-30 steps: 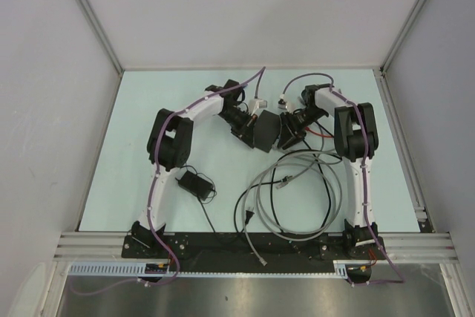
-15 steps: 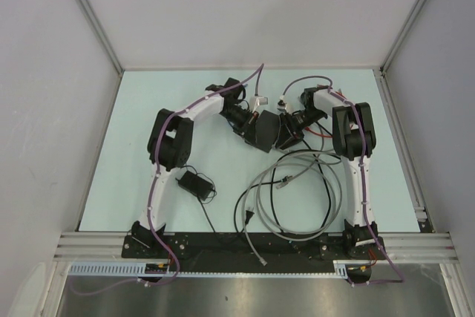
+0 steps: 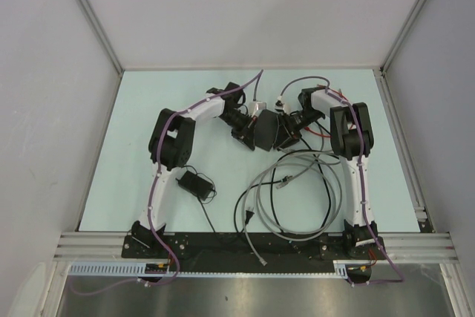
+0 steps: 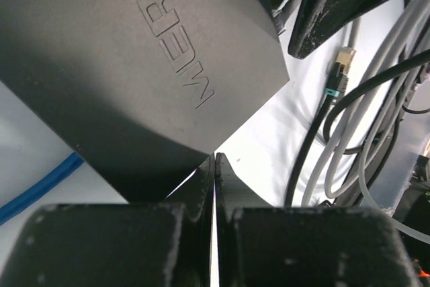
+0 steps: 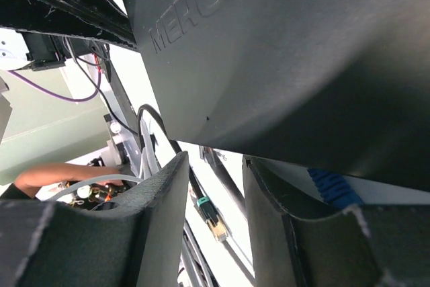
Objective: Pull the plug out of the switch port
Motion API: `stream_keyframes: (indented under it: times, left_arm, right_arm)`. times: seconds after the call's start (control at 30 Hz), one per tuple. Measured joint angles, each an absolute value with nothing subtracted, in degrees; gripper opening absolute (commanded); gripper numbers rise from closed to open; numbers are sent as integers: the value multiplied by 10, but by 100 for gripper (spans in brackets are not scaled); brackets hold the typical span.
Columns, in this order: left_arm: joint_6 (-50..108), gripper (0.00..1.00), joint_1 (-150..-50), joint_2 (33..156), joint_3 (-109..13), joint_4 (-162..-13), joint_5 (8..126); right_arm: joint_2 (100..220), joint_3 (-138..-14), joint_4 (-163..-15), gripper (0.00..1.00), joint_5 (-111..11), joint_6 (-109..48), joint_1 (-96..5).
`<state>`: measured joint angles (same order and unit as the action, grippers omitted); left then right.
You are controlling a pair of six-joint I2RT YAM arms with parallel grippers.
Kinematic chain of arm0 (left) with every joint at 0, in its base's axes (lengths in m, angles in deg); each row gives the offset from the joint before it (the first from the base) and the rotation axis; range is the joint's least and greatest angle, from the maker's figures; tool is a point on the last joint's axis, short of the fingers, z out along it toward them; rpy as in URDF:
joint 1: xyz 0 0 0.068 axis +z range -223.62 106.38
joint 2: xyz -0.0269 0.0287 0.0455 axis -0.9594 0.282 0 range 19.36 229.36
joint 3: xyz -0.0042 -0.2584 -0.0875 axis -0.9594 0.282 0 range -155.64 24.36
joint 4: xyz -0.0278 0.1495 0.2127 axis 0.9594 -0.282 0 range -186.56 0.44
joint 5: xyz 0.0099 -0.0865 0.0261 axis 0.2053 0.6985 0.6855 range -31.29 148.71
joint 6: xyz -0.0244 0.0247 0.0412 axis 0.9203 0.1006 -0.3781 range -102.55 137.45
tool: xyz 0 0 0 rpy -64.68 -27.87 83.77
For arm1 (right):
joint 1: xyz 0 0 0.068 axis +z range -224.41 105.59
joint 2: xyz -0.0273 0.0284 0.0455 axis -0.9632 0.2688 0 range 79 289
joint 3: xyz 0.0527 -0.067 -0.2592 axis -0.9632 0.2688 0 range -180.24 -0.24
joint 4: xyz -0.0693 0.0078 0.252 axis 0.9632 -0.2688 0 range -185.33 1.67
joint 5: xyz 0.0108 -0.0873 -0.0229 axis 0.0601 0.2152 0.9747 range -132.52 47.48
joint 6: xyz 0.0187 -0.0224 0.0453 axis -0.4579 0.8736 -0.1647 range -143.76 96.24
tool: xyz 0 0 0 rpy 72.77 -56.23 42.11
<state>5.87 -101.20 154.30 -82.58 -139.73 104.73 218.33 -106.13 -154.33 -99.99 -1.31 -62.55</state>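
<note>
The switch (image 3: pixel 265 131) is a flat matte-black box at mid table, squeezed between both grippers. In the left wrist view the switch (image 4: pixel 134 58) fills the upper left and shows raised lettering. My left gripper (image 4: pixel 213 165) is shut and empty, its tips at the switch's near corner. My right gripper (image 5: pixel 213 166) is open, with the switch (image 5: pixel 289 52) just above its fingertips and nothing between them. A blue cable (image 4: pixel 33 193) runs under the switch and also shows in the right wrist view (image 5: pixel 332 186). Its plug and the port are hidden.
A small black power adapter (image 3: pixel 191 182) with a thin cord lies near the left arm. A coil of grey and black cables (image 3: pixel 293 191) lies in front of the switch. A loose plug with a teal boot (image 4: pixel 336 78) lies on the table beside the coil.
The right gripper has shifted slightly; the left gripper and the switch are about where they were.
</note>
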Motion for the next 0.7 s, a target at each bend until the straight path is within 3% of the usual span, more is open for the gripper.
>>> stream_keyframes:
  times: [0.17,0.47,0.7]
  left_arm:
    - [52,0,-1012,1543,-826,-1400,1044]
    - [3,0,-1008,1542,-858,-1442,1148]
    - [30,0,-1006,1543,-901,-1407,1123]
  right_arm:
    - [2184,-1061,-1540,42,-998,-19,-620]
    - [2184,-1061,-1541,45,-1000,-22,-622]
    - [2185,-1062,-1540,41,-1000,-26,-625]
